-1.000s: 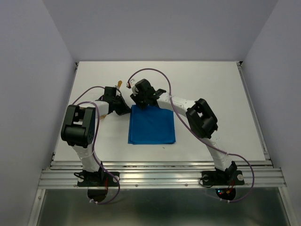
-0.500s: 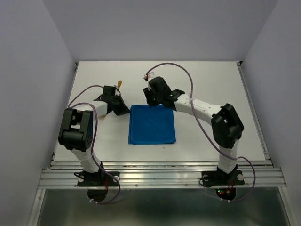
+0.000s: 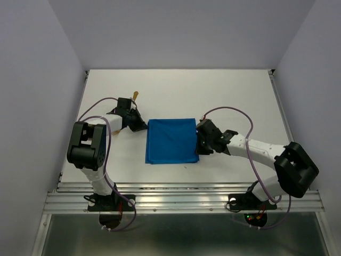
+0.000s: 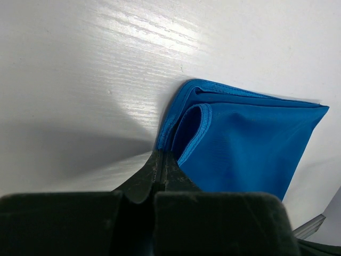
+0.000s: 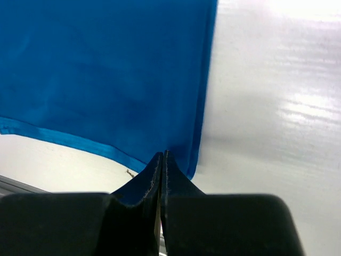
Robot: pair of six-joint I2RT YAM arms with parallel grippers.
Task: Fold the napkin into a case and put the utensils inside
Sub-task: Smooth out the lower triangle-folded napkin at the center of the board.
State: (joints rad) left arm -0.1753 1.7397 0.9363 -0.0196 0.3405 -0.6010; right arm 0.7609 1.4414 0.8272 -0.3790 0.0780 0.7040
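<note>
- Jaws clamped: left jaws on the napkin's point(image 3: 171, 140) far-left corner, right jaws on its near-right corner.
- Napkin lies folded on the desk point(image 3: 240, 101) between them, roughly square.

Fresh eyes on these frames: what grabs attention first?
The bright blue napkin, folded into a square mid-table, dominates. The left tool is pinched shut on its far-left corner and the right tool on its near-right corner. A golden utensil pokes out just beyond the left tool.
</note>
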